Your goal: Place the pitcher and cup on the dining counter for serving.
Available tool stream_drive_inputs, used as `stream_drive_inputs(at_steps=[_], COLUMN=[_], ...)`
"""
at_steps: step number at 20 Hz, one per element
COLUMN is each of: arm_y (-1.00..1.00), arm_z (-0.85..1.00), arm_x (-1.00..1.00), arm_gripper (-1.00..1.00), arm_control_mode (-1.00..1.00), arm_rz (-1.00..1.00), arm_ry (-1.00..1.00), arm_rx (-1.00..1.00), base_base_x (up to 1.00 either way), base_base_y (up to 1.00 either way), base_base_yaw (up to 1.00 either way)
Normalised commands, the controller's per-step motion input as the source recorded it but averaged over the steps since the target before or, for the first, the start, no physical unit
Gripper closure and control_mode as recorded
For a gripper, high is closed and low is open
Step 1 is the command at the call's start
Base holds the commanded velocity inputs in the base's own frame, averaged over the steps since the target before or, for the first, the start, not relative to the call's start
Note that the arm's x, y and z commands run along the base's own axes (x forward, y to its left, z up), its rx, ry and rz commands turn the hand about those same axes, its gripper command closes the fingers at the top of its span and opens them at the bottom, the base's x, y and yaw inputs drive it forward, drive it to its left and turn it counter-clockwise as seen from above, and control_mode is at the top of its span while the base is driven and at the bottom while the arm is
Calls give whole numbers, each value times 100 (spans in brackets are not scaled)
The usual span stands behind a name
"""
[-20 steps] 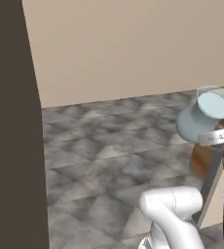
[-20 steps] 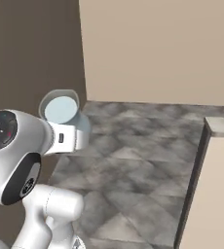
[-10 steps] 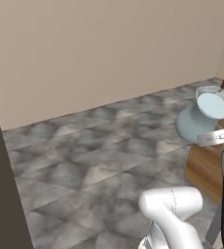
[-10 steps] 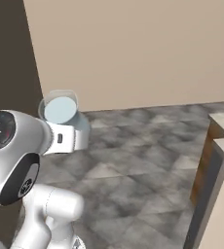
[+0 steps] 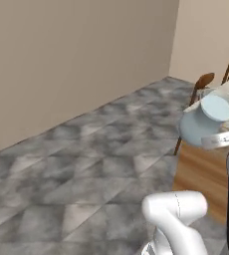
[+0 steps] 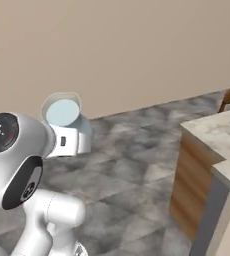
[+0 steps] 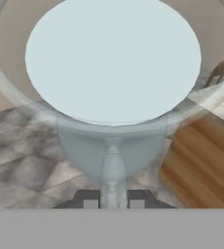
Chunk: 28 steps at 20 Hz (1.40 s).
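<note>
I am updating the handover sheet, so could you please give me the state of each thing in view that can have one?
pitcher: tilted, held off the floor.
gripper: shut on the pitcher's handle.
dining counter: nothing on the part in view; pitcher not yet placed.
chairs: upright beside the counter.

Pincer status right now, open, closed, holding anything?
Pincer: closed on the pitcher, gripping its handle, carried in the air above the floor.
</note>
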Motion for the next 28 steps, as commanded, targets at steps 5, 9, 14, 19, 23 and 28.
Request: stream_drive_inputs(at_steps=[5, 9, 14, 19, 23, 28], arm_y=[0, 0, 0, 0, 0, 0], arm_z=[0, 0, 0, 0, 0, 0], arm_x=[0, 0, 0, 0, 0, 0], arm_gripper=[100, 100, 100, 100, 100, 100], arm_control_mode=[100, 100, 100, 100, 100, 100], arm_rz=[0, 0, 0, 0, 0, 0], arm_ry=[0, 0, 0, 0, 0, 0], arm_rx=[0, 0, 0, 0, 0, 0], base_base_x=[58, 34, 50, 100, 100, 97], base_base_y=[0, 0, 5, 28, 14, 7], base_base_yaw=[-63, -71, -66, -40, -29, -17])
